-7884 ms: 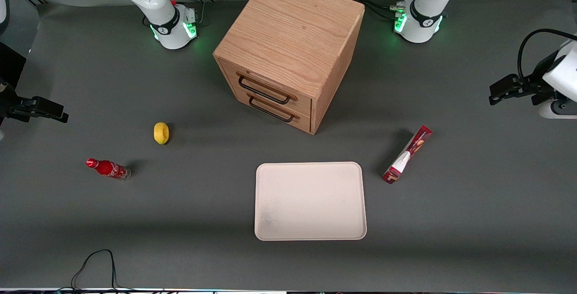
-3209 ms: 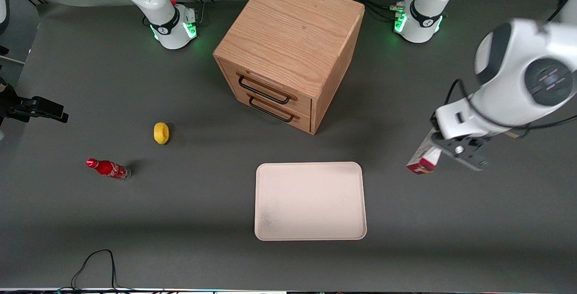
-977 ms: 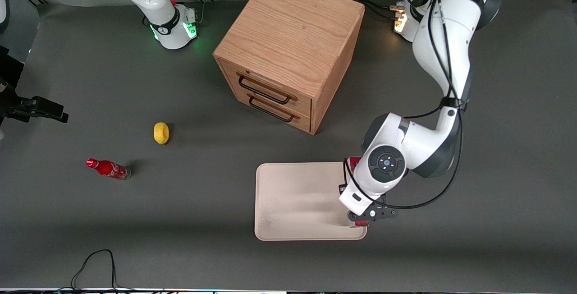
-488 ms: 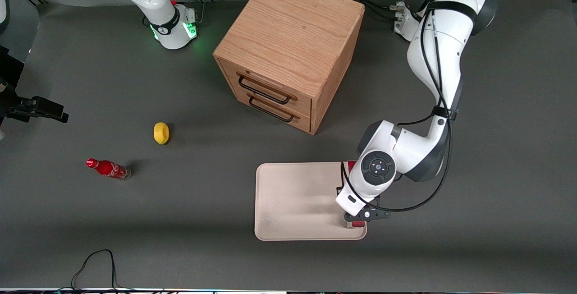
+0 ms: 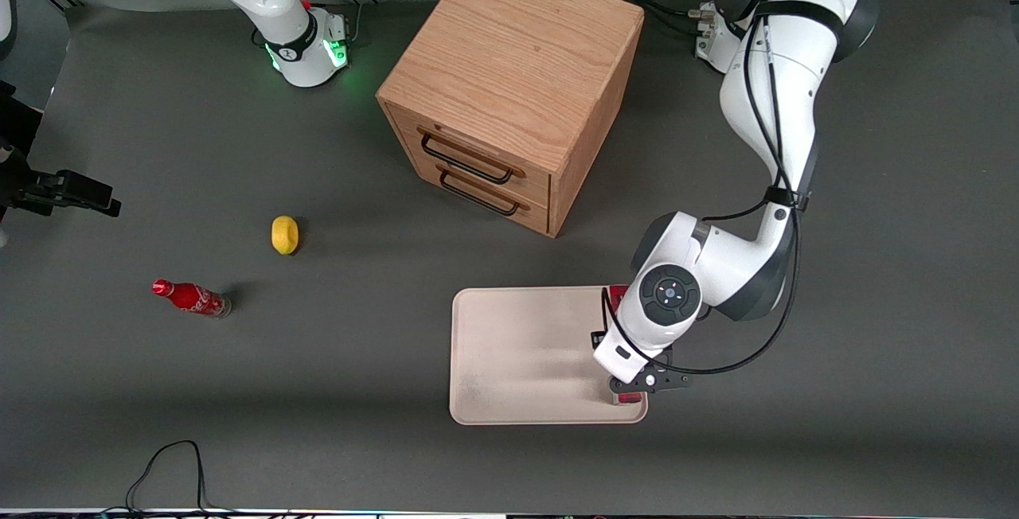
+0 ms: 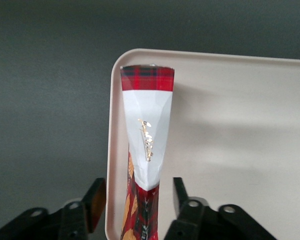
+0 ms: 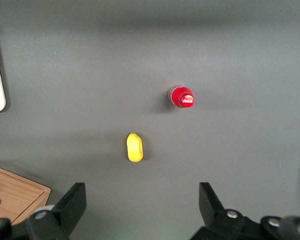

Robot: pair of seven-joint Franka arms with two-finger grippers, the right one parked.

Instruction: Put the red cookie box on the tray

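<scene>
Gripper: over the tray's edge nearest the working arm, fingers spread with a gap on each side of the box, gripping nothing.
Red cookie box: lying on the tray along that edge, lower right of centre in the front view.
Cabinet: upper centre, farther from the front camera than the tray.

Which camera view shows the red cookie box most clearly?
The left wrist view: the red cookie box lies along the tray edge between the open gripper fingers. In the front view the arm hides all but its red ends. The right wrist view does not show it.
</scene>
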